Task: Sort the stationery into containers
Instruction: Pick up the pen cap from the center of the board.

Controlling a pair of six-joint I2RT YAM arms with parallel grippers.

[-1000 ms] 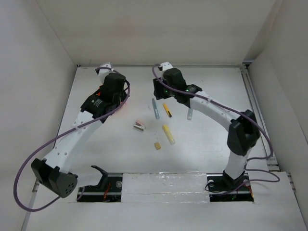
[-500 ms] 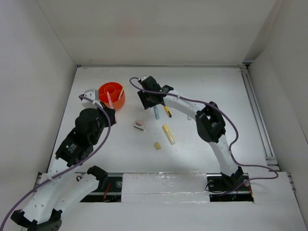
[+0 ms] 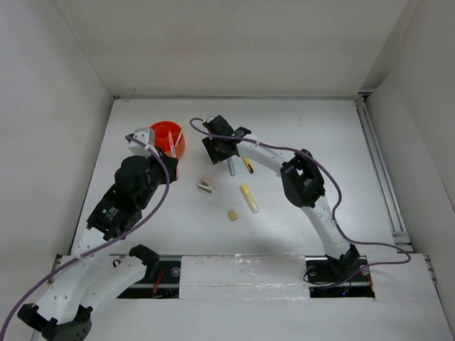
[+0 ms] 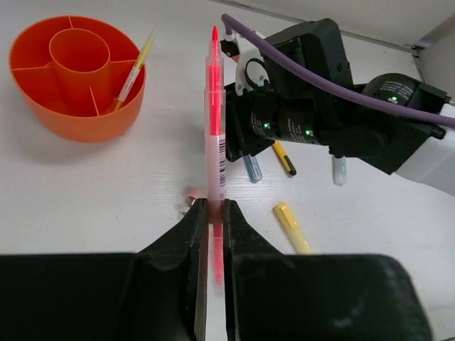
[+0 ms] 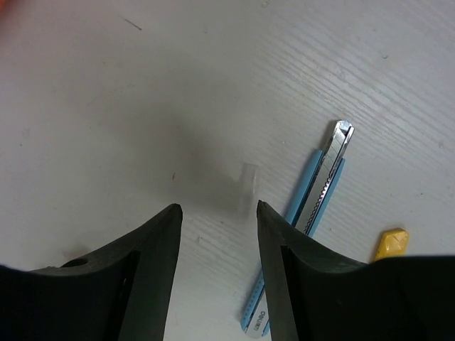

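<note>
One pink-red marker (image 4: 215,142) clamped between left fingers (image 4: 186,245), right fingers (image 5: 151,259) parted, gripping nothing.

Bright, even, diffuse light fills all three views, and the white table (image 3: 298,142) shows no hard glare. Shadows are soft: a faint grey patch lies ahead of the right gripper (image 5: 217,206) in its wrist view. The pink pen (image 4: 215,128) is sharp, while the left gripper (image 4: 215,206) looks slightly soft in its dark near body. Overhead, the walls (image 3: 43,106) dim toward the corners.
</note>
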